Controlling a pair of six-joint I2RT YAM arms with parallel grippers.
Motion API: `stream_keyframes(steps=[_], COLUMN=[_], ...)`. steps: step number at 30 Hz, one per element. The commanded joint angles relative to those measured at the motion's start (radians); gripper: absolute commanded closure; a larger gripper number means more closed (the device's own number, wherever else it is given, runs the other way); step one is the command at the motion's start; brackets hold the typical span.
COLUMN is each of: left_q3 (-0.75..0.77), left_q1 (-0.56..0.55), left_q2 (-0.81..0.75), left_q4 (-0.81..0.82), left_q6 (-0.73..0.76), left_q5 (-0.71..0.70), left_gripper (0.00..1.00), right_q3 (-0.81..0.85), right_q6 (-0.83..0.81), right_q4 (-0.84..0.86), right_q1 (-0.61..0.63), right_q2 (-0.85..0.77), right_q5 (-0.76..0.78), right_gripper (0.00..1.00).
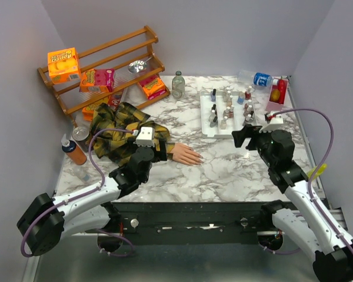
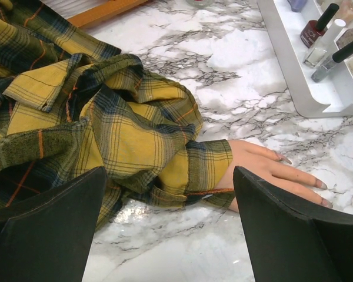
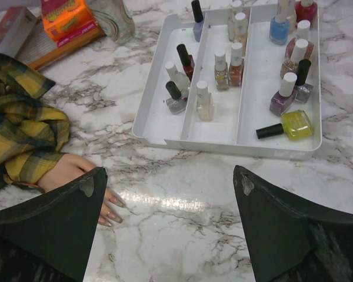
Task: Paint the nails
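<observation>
A white-veined marble table (image 1: 223, 170) seen from above, with two black robot arms reaching in from its near edge. A yellow-and-black plaid shirt (image 1: 115, 132) lies crumpled at the left, one sleeve stretched toward the middle, probably so that the hand inside rests flat and within reach of both arms. The left gripper (image 2: 167, 176) hovers over the cuff with its fingers spread wide and nothing between them; it looks placed to steady the wrist. The right gripper (image 3: 169, 176) hangs near the front rim of a white divided tray (image 3: 223, 147), also fully spread and empty, apparently ready to pick a polish. A small peach mannequin hand (image 2: 270, 167) sticks out of the cuff, palm down on the marble, fingers pointing to the right. Small polish bottles stand upright in the tray's compartments; a yellow bottle (image 3: 294, 124) lies on its side. The nails (image 2: 320, 184) are at the fingertips, facing up, pale and seemingly unpainted, so the painting appears not yet begun
</observation>
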Motion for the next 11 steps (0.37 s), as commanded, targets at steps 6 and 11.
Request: stream_keyframes(steps=[6, 11], left_q3=[-0.023, -0.024], left_q1=[0.002, 0.002], left_q2=[-0.050, -0.050], left_q4=[0.044, 0.046], left_q6=[0.011, 0.012], left_q5=[-0.003, -0.004], left_gripper=[0.01, 0.01], right_q3=[-0.006, -0.006], right_q6=[0.008, 0.018], right_q4=[0.073, 0.073], right_q1=[-0.001, -0.001], right_q2=[-0.042, -0.041], right_q5=[-0.013, -0.014], right_gripper=[0.05, 0.04])
